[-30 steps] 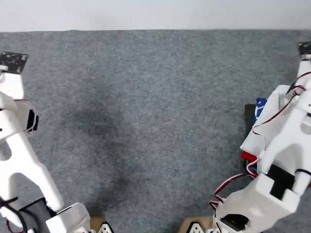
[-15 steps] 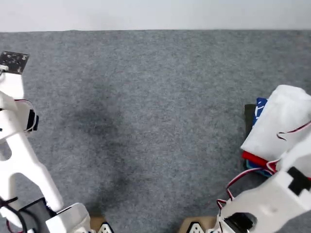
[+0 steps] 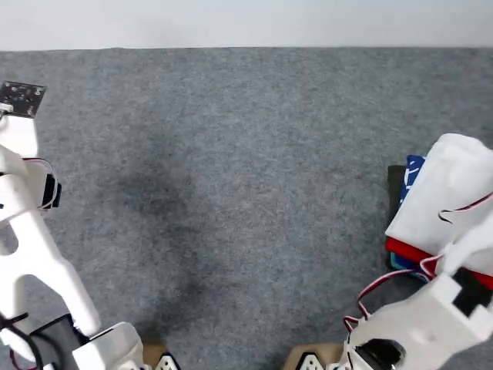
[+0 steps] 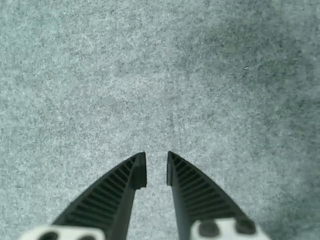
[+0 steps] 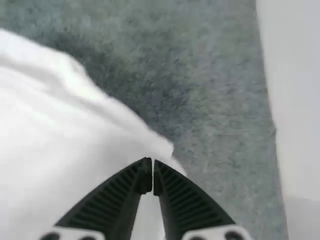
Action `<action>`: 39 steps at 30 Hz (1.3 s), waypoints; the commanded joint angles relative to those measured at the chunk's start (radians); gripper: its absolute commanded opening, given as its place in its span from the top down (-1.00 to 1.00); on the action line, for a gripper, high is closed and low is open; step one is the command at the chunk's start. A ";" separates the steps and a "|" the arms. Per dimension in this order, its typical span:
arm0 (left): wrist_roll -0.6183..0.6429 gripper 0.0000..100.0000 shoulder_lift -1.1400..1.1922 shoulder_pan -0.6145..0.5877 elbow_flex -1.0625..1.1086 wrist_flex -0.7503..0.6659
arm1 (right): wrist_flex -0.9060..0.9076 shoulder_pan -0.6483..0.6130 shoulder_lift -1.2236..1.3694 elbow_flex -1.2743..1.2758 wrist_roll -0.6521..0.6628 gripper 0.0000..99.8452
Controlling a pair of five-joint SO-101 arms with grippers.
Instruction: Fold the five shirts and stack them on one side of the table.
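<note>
A stack of folded shirts lies at the table's right edge. A white shirt (image 3: 439, 193) is on top, with a red one (image 3: 407, 250), a blue one (image 3: 414, 169) and a dark one (image 3: 394, 182) showing below it. My right gripper (image 5: 151, 175) is shut and hangs over the edge of the white shirt (image 5: 50, 140), with nothing seen between its fingers. The right arm (image 3: 431, 316) stands at the front right, beside the stack. My left gripper (image 4: 156, 170) is narrowly open over bare grey mat (image 4: 160, 75). The left arm (image 3: 23, 193) stands along the left edge.
Grey mat (image 3: 231, 169) covers the table from the left arm to the stack. A pale strip (image 3: 246, 23) runs along the far edge. A white surface (image 5: 295, 100) borders the mat beyond the stack.
The right arm drew back from over the stack toward the front edge, uncovering the white shirt. The left arm stayed still.
</note>
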 commanded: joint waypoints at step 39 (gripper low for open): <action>0.110 0.84 -0.315 0.163 -0.124 0.021 | 0.835 -0.113 -0.458 -0.147 -0.334 0.98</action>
